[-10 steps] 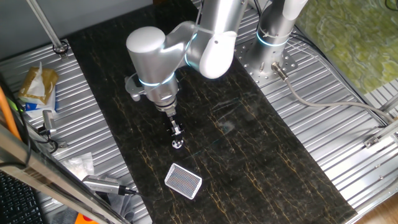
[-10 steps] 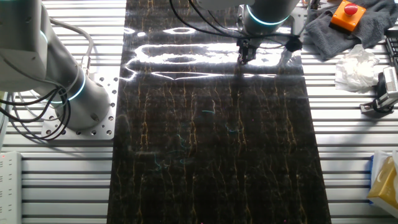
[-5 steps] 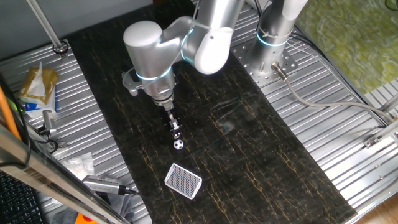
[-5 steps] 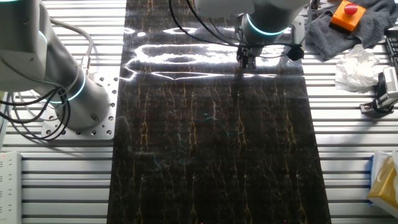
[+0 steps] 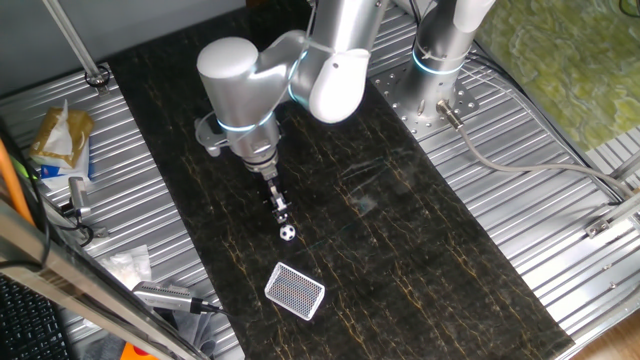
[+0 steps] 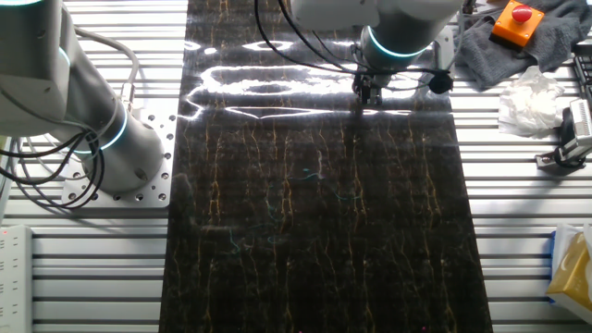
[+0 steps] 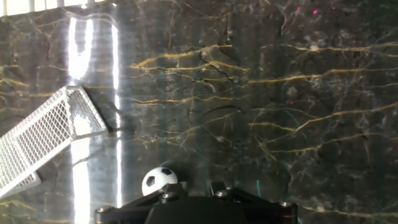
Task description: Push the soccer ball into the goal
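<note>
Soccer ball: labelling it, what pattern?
White with black patches; clearest in the hand view.

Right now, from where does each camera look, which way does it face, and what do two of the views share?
One fixed view: high on one side, looking down at the soccer ball, goal and black table; arm and gripper show.
The other fixed view: opposite end, looking along the table; arm shows at the far end, neither ball nor goal can be made out.
Hand view: on the hand, looking along the fingers; only their dark base shows.
Shared: hand view and first fixed view both show ball and goal.
</note>
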